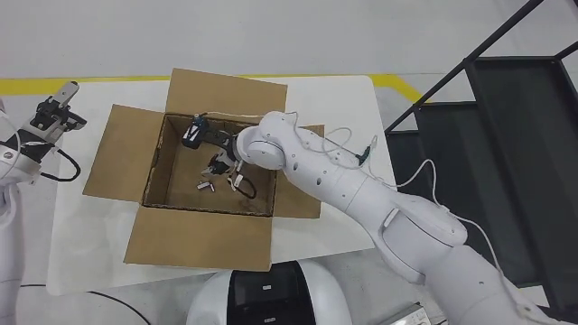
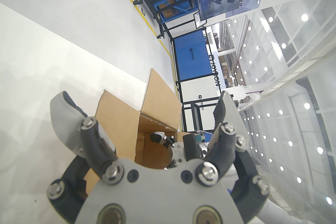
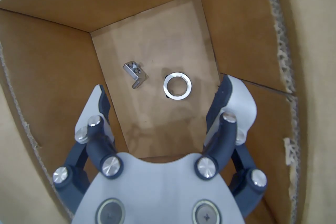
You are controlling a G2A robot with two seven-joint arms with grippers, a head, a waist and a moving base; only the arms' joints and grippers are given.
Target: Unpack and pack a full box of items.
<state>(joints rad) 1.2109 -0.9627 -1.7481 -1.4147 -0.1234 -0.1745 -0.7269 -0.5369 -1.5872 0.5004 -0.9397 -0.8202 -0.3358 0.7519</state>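
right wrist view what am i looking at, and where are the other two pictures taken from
This is a two-armed robot at a table, each arm ending in a two-fingered gripper. The top view looks down from above the arms at an open cardboard box. The right wrist view comes from a camera on the right arm, looking past the right gripper into the box, where a metal ring and a small angled bracket lie apart on the bottom. The left wrist view does the same for the left gripper, off to one side of the box. Both grippers are open and hold nothing.
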